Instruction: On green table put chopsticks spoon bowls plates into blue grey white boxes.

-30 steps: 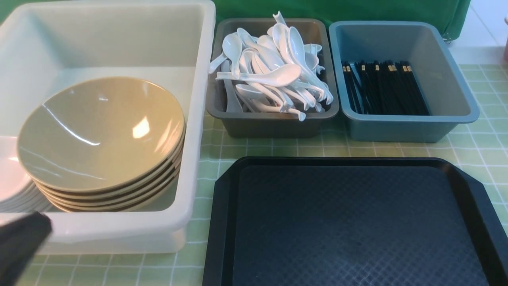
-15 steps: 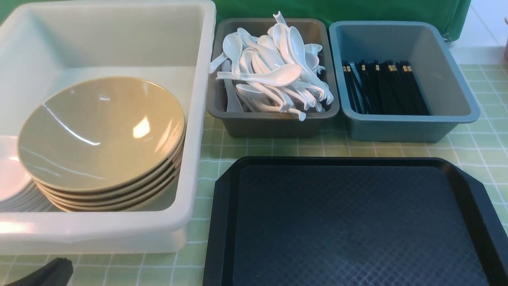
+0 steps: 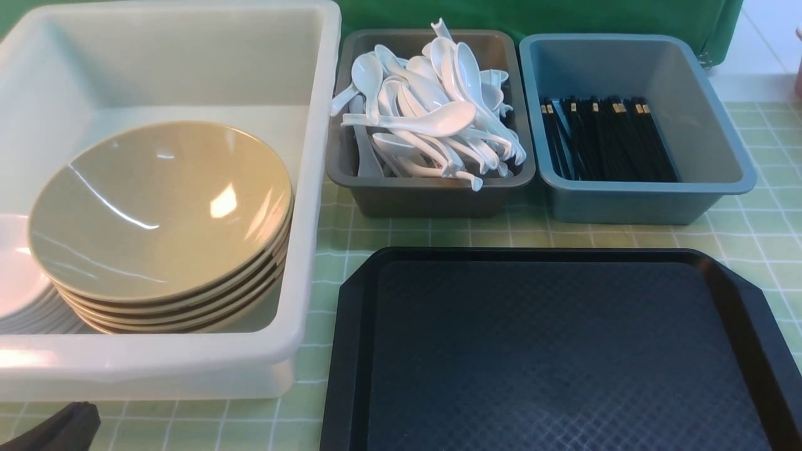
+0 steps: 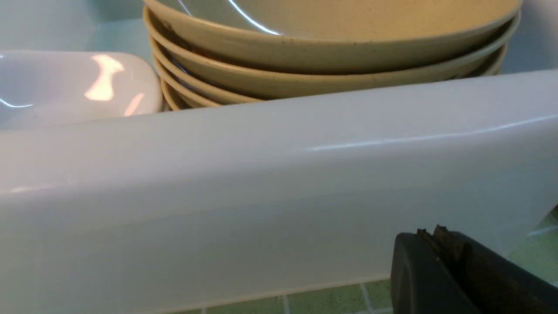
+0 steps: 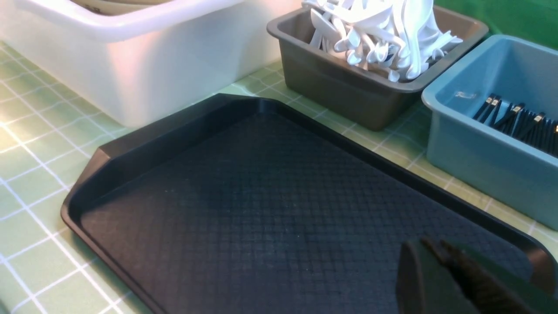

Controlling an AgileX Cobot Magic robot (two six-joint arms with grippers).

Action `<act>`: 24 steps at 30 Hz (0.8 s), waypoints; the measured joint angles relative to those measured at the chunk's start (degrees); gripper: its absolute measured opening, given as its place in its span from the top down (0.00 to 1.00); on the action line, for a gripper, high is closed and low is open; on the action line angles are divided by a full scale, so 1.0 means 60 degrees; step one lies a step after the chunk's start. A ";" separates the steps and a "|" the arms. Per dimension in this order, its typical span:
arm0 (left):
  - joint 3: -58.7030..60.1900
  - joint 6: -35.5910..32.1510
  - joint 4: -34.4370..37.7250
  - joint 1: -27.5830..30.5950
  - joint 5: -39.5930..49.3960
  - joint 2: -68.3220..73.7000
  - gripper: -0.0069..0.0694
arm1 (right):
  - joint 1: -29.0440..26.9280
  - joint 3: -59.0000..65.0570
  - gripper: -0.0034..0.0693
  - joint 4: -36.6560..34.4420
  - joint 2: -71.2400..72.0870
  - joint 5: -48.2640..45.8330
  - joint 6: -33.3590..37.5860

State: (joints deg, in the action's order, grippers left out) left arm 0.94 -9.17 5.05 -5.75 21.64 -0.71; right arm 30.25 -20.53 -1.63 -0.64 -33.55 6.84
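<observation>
The white box (image 3: 313, 188) holds a stack of tan bowls (image 3: 156, 213) and white plates (image 3: 19, 288) at its left. The grey box (image 3: 432, 200) is heaped with white spoons (image 3: 432, 113). The blue box (image 3: 720, 169) holds black chopsticks (image 3: 604, 141). My left gripper (image 3: 78, 410) shows at the bottom left corner, in front of the white box's near wall (image 4: 279, 196); in the left wrist view (image 4: 431, 231) its jaws are shut and empty. My right gripper (image 5: 436, 244) is shut and empty, high over the black tray (image 5: 261, 205); it is out of the front view.
The black tray (image 3: 551, 351) lies bare in front of the grey and blue boxes on the green checked cloth (image 3: 758, 232). A green cloth (image 3: 564, 15) hangs behind the boxes.
My left gripper has drawn back and down from in front of the white box's near rim to the bottom left corner. Nothing else has moved.
</observation>
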 joint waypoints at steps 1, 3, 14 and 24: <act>0.0000 0.0014 0.0121 0.0167 -0.0029 0.0000 0.91 | 0.0000 0.0000 0.89 0.0000 0.0000 0.0000 0.0000; 0.0010 0.0046 0.0170 0.0228 -0.0038 0.0000 0.91 | 0.0000 0.0000 0.89 0.0000 0.0000 0.0000 0.0000; 0.0010 0.0186 0.0181 0.0241 -0.0058 0.0000 0.91 | 0.0000 0.0000 0.89 0.0000 0.0000 0.0000 0.0000; 0.0010 0.0186 0.0181 0.0241 -0.0058 0.0000 0.91 | 0.0000 0.0000 0.88 0.0000 0.0000 0.0000 0.0000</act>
State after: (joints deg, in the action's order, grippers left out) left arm 1.00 -8.05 6.14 -4.30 21.30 -0.71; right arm 30.25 -20.53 -1.63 -0.64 -33.55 6.84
